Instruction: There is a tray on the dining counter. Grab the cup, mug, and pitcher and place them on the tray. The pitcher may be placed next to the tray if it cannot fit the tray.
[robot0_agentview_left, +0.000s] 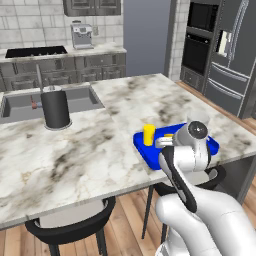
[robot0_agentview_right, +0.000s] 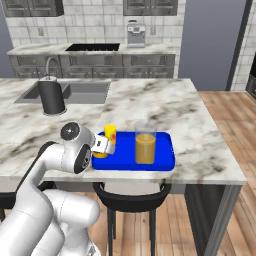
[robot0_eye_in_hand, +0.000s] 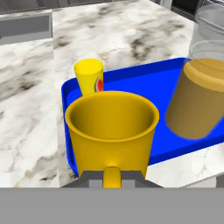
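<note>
In the left base view, the tray (robot0_agentview_left: 142, 145) is seen near the tabletop's (robot0_agentview_left: 100, 150) front edge, with the cup (robot0_agentview_left: 149, 135) standing upright in its left part. Much of the tray is hidden behind the arm's wrist, which is bent low over it. A black canister (robot0_agentview_left: 55, 107) stands well apart, beside the sink (robot0_agentview_left: 15, 107).

In the right base view, the pitcher (robot0_agentview_right: 145, 142) is seen upright on the tray (robot0_agentview_right: 167, 150), near its middle, so it evidently fits there. The cup (robot0_agentview_right: 110, 133) stands at the tray's left end. The gripper (robot0_agentview_right: 106, 146) is reached in from the left, and the mug (robot0_agentview_right: 100, 152) is seen just under it at the tray's left edge; whether it rests on the tray floor or is held just above cannot be told.

In the hand view, the mug (robot0_eye_in_hand: 112, 131) is seen close up, upright, its handle (robot0_eye_in_hand: 111, 177) clamped between the jaws. It is judged to be gripped by the handle so that it stays level. Behind it stand the cup (robot0_eye_in_hand: 89, 77) and, to the right, the pitcher (robot0_eye_in_hand: 202, 96), both on the tray (robot0_eye_in_hand: 153, 83). Only the mug's release is judged to be left.
</note>
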